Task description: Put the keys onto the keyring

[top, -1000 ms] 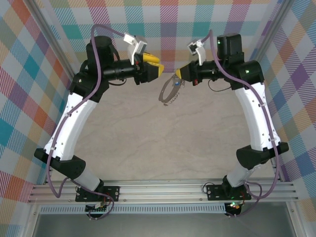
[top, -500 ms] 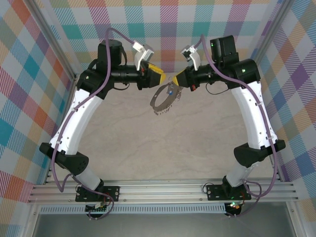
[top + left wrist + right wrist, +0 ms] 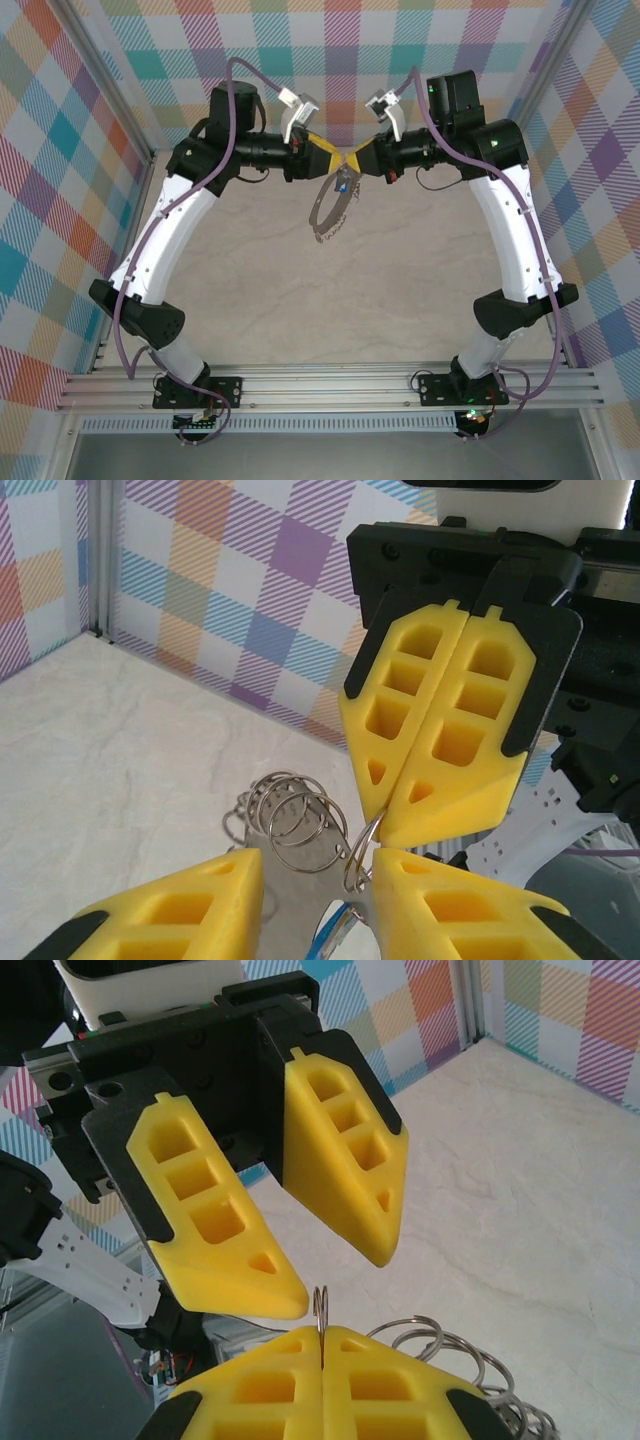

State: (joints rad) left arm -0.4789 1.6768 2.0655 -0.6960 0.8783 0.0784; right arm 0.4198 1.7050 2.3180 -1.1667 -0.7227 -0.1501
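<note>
My left gripper (image 3: 330, 157) has just come down a little, so its tips now nearly meet those of the right gripper (image 3: 356, 162) at the far middle of the scene. That puts me in place to work on the keyring (image 3: 296, 820). The right gripper is clamped on the ring's thin wire and holds it off the surface (image 3: 330, 300), with the hoop and its small loops hanging toward the near side. The left gripper's jaws stand apart, one on each side of the loops, gripping nothing. The blue-headed key (image 3: 343, 184) hangs just below the meeting tips, but I cannot tell whether it is threaded. A second ago the two grippers were only slightly apart and the ring hung in about the same place.
</note>
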